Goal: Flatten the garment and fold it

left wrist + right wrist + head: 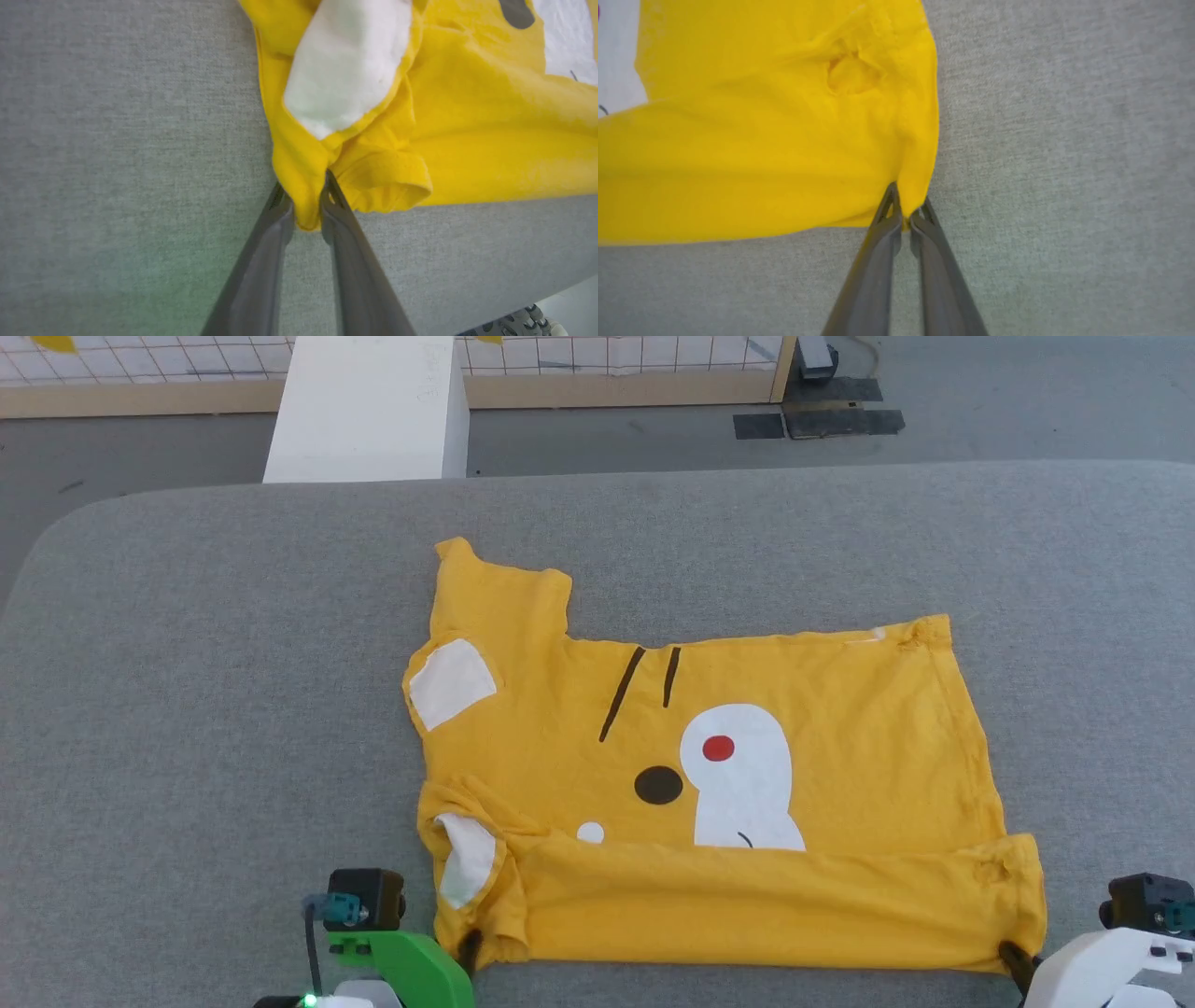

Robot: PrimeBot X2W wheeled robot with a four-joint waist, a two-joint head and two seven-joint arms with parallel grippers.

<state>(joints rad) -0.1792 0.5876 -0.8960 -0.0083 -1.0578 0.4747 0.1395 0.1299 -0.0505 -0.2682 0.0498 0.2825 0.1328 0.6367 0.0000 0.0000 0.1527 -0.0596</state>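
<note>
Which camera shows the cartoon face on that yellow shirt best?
The head view. It looks down on the whole shirt, so the face shows: white muzzle, red spot, black dot and lines. The left wrist view catches a corner of the muzzle and dot; the right wrist view a sliver of white.

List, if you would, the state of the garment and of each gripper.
garment, print side up on the table, near edge folded over in a band, near sleeve bunched.
left gripper, fingers slightly apart around the sleeve-side corner of the fold; grip unclear.
right gripper, shut on the fold's other corner.
</note>
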